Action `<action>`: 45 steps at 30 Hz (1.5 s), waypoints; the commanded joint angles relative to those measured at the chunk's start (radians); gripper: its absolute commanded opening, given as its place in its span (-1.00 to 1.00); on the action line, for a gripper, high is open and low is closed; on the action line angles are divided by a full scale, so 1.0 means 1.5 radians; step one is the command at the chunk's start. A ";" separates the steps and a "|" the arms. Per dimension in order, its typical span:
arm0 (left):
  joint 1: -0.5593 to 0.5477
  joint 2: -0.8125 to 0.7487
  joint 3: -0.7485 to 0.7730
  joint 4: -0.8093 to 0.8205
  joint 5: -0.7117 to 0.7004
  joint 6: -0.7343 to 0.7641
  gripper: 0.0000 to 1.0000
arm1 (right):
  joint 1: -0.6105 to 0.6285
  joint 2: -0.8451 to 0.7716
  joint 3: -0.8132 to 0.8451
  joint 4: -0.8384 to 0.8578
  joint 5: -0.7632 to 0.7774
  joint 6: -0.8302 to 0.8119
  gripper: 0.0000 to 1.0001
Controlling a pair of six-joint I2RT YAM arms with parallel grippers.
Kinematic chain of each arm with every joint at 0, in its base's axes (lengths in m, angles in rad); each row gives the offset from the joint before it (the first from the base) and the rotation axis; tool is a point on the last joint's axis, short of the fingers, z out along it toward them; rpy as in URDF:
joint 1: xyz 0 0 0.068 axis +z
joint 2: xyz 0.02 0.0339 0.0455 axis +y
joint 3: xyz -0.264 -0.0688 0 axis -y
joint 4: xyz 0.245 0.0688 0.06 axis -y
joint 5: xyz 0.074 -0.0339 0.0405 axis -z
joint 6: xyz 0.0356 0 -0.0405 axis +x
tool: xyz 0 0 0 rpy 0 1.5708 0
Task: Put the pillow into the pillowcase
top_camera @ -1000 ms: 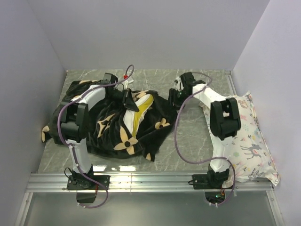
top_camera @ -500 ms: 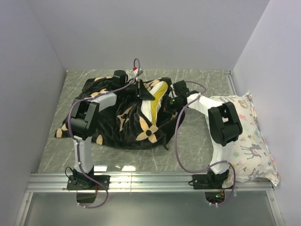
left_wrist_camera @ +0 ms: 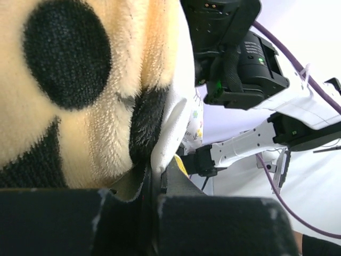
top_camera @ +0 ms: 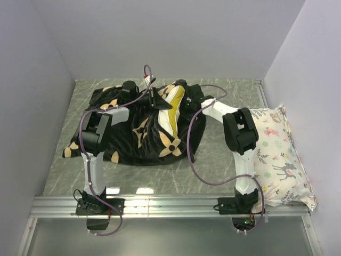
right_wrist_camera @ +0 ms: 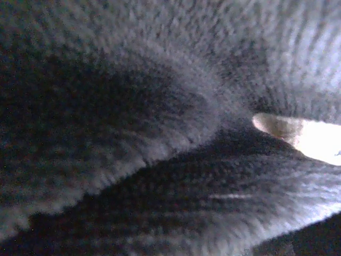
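On the counter (top_camera: 213, 160) the pillowcase (top_camera: 133, 140) lay heaped left of centre, the pillow (top_camera: 171, 114) showing a yellow edge in its mouth, long axis running near to far, while beyond it my left gripper (top_camera: 156, 100) pinched the pillowcase rim tight and my right gripper (top_camera: 191, 96) sat against the plush, its opening impossible to tell.

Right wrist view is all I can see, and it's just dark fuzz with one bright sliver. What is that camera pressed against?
Observer: Overhead, the right arm has its tip pressed into a black plush pillowcase printed with tan flowers.
Operator: Is anything inside it?
Observer: A white pillow with a yellow band pokes out of its opening.
Operator: And the other arm?
Observer: The left end effector is shut on the pillowcase's edge.
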 commanded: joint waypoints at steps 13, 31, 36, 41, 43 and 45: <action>0.046 -0.043 0.041 -0.232 0.052 0.195 -0.99 | -0.083 -0.003 -0.007 -0.204 0.202 -0.184 -1.00; 0.048 -0.019 0.071 -0.368 0.067 0.313 -0.99 | -0.063 -0.107 0.001 -0.111 -0.107 -0.229 -0.20; 0.047 -0.019 0.054 -0.310 0.067 0.247 -0.99 | 0.002 -0.128 -0.049 -0.054 -0.103 -0.184 0.38; 0.047 -0.018 0.038 -0.231 0.069 0.179 -0.99 | 0.049 -0.094 -0.051 -0.025 -0.061 -0.156 0.39; 0.047 -0.015 0.039 -0.220 0.068 0.169 -0.99 | 0.078 -0.079 -0.042 -0.018 -0.023 -0.158 0.40; 0.047 -0.013 0.040 -0.205 0.069 0.155 -0.99 | 0.093 -0.057 -0.028 -0.024 0.020 -0.160 0.41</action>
